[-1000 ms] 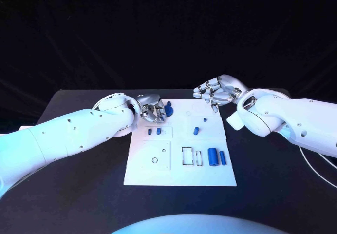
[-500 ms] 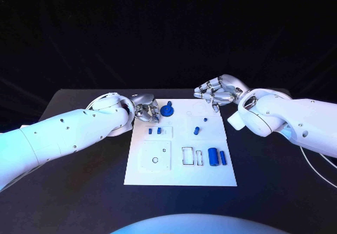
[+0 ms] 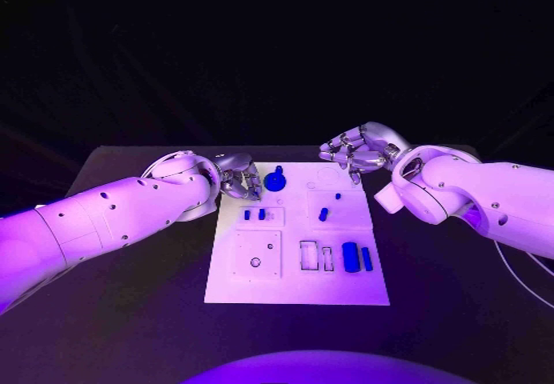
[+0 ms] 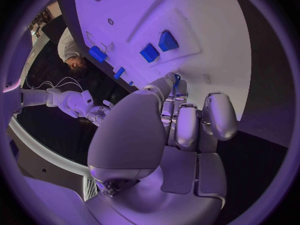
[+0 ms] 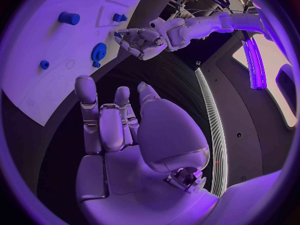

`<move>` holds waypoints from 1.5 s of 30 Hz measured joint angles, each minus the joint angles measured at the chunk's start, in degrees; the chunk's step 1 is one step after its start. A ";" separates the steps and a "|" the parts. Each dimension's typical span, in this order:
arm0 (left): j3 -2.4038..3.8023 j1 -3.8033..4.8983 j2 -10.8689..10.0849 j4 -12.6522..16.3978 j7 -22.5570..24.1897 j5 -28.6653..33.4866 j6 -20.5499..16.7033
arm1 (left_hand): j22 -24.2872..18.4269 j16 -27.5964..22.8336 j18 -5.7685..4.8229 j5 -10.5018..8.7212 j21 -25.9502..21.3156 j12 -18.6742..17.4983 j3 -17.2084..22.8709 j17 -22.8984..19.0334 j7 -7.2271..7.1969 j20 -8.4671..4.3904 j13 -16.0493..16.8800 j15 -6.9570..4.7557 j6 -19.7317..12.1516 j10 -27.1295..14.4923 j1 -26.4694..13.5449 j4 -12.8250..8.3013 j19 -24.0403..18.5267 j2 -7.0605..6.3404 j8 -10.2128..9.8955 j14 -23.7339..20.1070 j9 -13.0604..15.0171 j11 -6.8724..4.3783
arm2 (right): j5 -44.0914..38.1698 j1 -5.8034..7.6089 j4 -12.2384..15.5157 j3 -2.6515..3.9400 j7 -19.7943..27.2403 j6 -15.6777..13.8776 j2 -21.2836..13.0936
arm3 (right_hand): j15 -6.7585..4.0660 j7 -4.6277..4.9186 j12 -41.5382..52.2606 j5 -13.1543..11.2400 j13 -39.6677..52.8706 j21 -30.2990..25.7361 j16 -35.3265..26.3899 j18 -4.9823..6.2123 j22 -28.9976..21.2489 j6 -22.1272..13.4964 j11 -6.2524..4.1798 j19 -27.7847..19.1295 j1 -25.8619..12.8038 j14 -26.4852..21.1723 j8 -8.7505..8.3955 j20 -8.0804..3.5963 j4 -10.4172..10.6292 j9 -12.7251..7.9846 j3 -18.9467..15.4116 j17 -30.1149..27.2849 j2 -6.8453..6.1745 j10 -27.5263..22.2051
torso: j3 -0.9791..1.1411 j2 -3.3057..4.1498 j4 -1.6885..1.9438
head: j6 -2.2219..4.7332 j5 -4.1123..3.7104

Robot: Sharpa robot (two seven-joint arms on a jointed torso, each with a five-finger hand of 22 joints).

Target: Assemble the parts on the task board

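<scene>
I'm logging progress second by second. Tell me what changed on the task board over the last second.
The left robot hand has drawn back toward the board's left edge, uncovering a round blue gear-like part that now sits free on the task board; whether the hand let it go I cannot tell. The right robot hand stayed at the far right corner, holding nothing. The other blue parts kept their places.

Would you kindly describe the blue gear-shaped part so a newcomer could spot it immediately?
Start at the white task board and go to its far edge, beside the left hand. There lies the gear: a round toothed disc with a stub, unlike the plain blocks and cylinders nearer.
</scene>
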 measured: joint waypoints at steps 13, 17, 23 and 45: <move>-0.04 -0.03 0.28 0.17 0.14 0.32 1.60 | -0.01 0.00 0.01 -0.01 0.00 -0.17 -0.01 0.01 0.00 0.00 -0.14 0.00 0.00 0.10 -0.07 0.01 0.00 -0.07 -0.01 0.00 -0.08 -0.10 | 0.02 -0.01 0.02 0.00 0.01 0.00 0.00 | 0.00 0.00 0.00 0.00 0.00 0.00 0.00 0.00 0.00 0.00 0.01 0.00 0.00 0.00 0.00 0.00 0.00 0.00 0.00 0.00 0.00 0.01 | 0.00 0.03 0.00 | -0.21 -0.07; -0.02 0.00 0.41 -0.03 0.11 0.36 1.87 | -0.01 0.00 0.00 -0.01 0.00 0.04 -0.01 0.00 0.00 0.00 -0.14 0.00 0.00 0.11 -0.07 0.01 0.00 -0.07 -0.01 0.00 -0.08 -0.11 | 0.02 -0.01 0.03 0.00 0.01 0.00 0.00 | 0.00 0.00 0.00 0.00 0.00 0.00 0.00 0.00 0.00 0.00 0.01 0.00 0.00 0.00 0.00 0.00 0.00 0.00 0.00 0.00 0.00 0.01 | -0.01 0.03 0.01 | -0.26 -0.07; 0.04 0.07 0.97 -0.69 -0.05 0.46 2.40 | -0.01 0.00 0.00 -0.06 0.00 0.05 -0.02 -0.16 0.00 0.00 -0.02 0.00 -0.01 0.19 -0.15 0.02 0.00 -0.15 -0.01 0.00 -0.10 -0.19 | 0.02 -0.01 0.04 0.00 0.01 0.00 0.02 | 0.00 0.00 0.00 0.00 -0.01 0.00 0.00 0.00 0.01 0.00 0.01 0.00 0.00 0.00 0.00 0.00 0.00 0.00 0.00 0.00 0.00 0.01 | -0.01 0.03 0.02 | -0.32 -0.02; 0.14 0.26 1.99 -2.34 -0.11 0.96 3.89 | -0.01 0.00 0.00 -0.23 0.00 -0.47 0.34 -0.76 0.53 0.34 0.09 0.22 -0.77 -0.08 -0.66 0.02 -0.34 -0.63 -0.96 -0.22 -0.25 0.10 | 0.04 -0.01 -0.01 0.00 0.01 0.00 -0.07 | 0.00 0.00 0.00 0.00 -0.01 0.00 0.00 0.00 0.01 0.00 0.01 0.00 0.00 0.00 0.00 0.00 0.00 0.00 0.00 0.00 0.00 0.02 | -0.02 0.02 0.04 | -0.55 -0.16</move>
